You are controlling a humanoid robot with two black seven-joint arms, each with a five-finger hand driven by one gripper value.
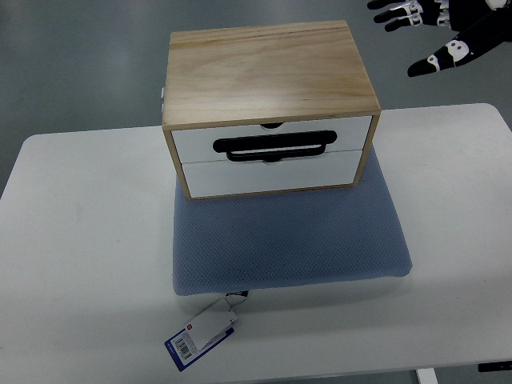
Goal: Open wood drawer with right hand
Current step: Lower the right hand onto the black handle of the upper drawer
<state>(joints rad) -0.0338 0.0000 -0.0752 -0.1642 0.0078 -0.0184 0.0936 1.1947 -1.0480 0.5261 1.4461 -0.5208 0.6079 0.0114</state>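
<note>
Up beyond the wooden drawer box (270, 76) and off its back right corner, the right hand (436, 32) hovers with fingers spread, holding nothing, while the black handle (274, 146) (long axis running left-right) faces the near side, above the blue cushion (288, 240) on the desk (80, 240).

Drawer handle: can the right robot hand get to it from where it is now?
Probably yes. The right robot hand hangs open, up beyond the box's back right corner, holding nothing. The black handle faces the near side with only the blue cushion before it; nothing blocks it.
</note>
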